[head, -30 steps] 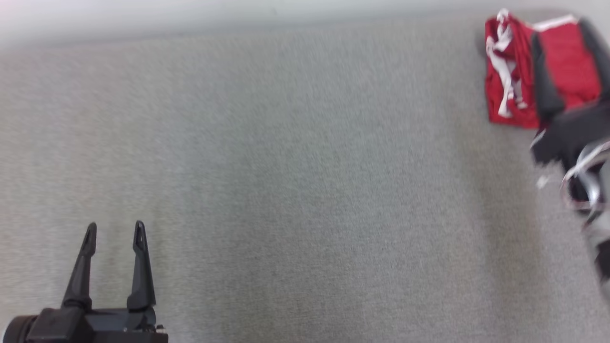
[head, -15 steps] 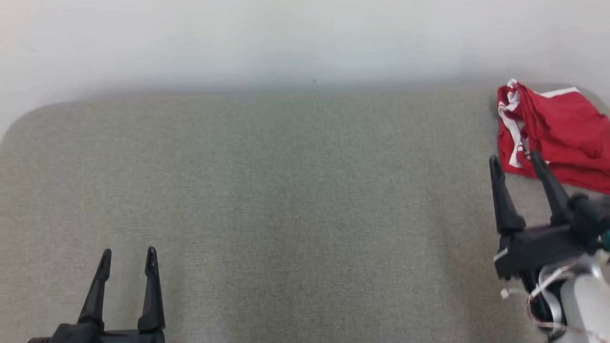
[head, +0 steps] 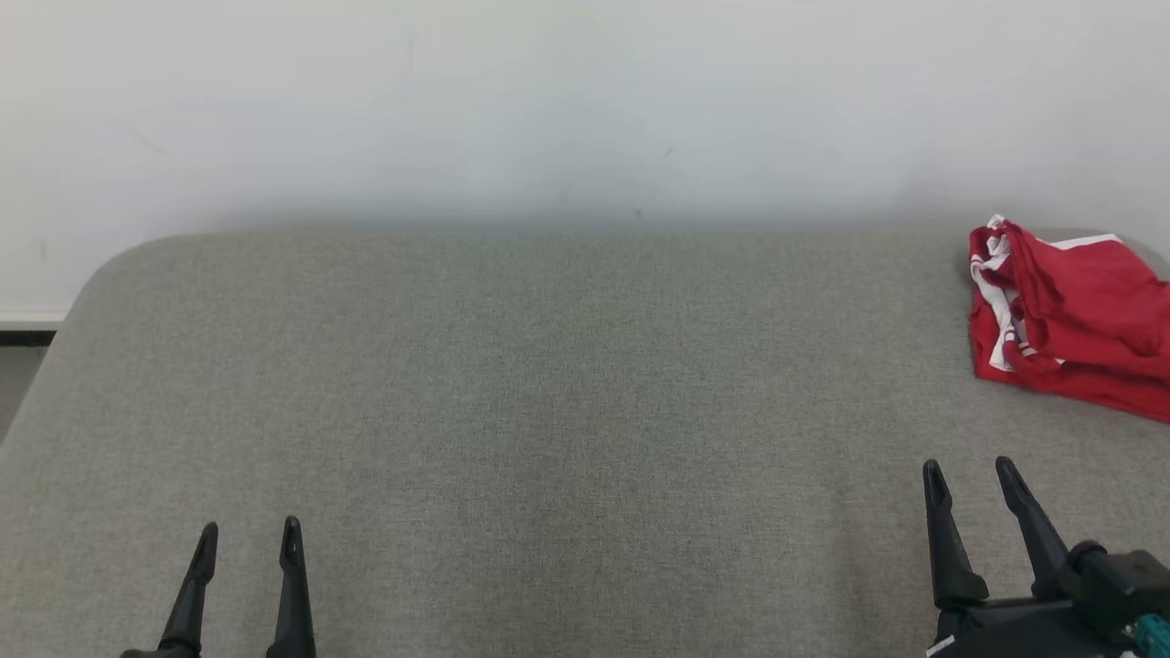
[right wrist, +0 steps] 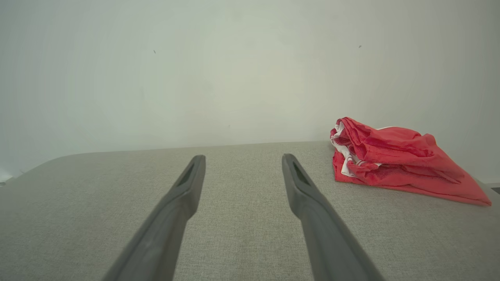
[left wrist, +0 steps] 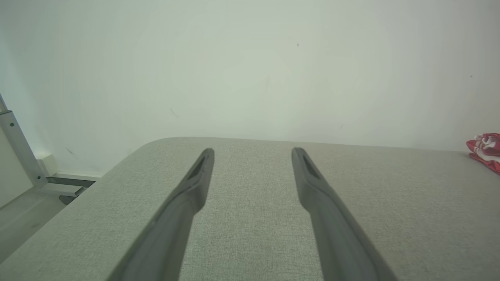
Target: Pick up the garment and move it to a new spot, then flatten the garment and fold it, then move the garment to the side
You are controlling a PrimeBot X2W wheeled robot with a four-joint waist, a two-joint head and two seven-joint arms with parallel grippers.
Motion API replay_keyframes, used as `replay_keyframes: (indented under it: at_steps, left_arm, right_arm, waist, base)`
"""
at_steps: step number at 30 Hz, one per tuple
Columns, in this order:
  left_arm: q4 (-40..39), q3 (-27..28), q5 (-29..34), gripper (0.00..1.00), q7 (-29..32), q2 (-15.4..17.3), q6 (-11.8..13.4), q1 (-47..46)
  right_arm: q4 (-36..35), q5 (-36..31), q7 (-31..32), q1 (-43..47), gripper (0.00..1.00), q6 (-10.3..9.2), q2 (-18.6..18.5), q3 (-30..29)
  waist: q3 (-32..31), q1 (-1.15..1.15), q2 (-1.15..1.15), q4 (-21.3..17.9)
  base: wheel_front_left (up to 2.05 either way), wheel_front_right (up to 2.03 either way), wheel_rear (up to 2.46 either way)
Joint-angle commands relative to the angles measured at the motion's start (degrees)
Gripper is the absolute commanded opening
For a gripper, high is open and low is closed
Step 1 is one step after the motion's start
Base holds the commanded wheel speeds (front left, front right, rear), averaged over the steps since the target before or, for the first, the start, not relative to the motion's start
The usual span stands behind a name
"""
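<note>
One garment, red with white trim, is lying bunched on one grey fabric-covered table, ahead of the right gripper, towards its outer side and well apart from it. Two grippers are showing, that one and the left gripper. Each is spreading two dark fingers, making four in all. One pale wall is standing beyond both. One metal post is rising off to the left gripper's left.
</note>
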Motion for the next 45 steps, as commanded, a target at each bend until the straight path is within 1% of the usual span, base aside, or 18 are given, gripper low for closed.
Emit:
replay_keyframes:
  at_steps: [1,14,35,36,40,45]
  left_arm:
    - [0.5,0.0,-0.3,1.0,-0.1,-0.2,0.2,0.8]
    - [3.8,-1.0,-0.8,1.0,-0.1,0.0,0.0,0.9]
    - [5.4,-1.9,-1.0,1.0,0.0,1.4,0.3,0.2]
    - [5.5,-1.9,-1.0,0.0,0.0,1.1,0.3,0.4]
    - [7.7,-2.0,-1.2,0.0,0.2,0.3,0.3,1.2]
    - [8.2,-1.1,-6.7,0.0,1.9,0.0,-0.1,0.1]
  right_arm:
    - [-0.3,-0.3,-0.5,1.0,1.0,-0.16,0.4,0.0]
    - [-0.6,-0.6,-2.0,4.6,1.0,-0.16,3.1,1.0]
    - [1.2,-0.7,-2.5,4.2,1.0,-0.16,3.8,1.8]
    - [1.2,-0.4,-2.3,4.2,0.0,0.0,3.7,1.8]
    - [3.4,-0.2,-1.9,5.1,0.0,0.0,3.8,1.9]
    - [3.9,5.7,-1.0,4.3,0.0,0.0,3.6,1.6]
  waist:
    - [-0.6,0.01,0.01,-0.1]
    - [-2.7,0.01,0.01,1.3]
    - [-2.7,0.01,0.01,1.8]
    - [-2.7,0.01,0.01,1.8]
    - [-2.7,0.01,0.01,1.8]
    - [-2.6,0.01,0.01,1.7]
  base:
    - [0.0,0.0,0.0]
    - [0.0,0.0,0.0]
    - [0.0,0.0,0.0]
    - [0.0,0.0,0.0]
    - [0.0,0.0,0.0]
    - [0.0,0.0,0.0]
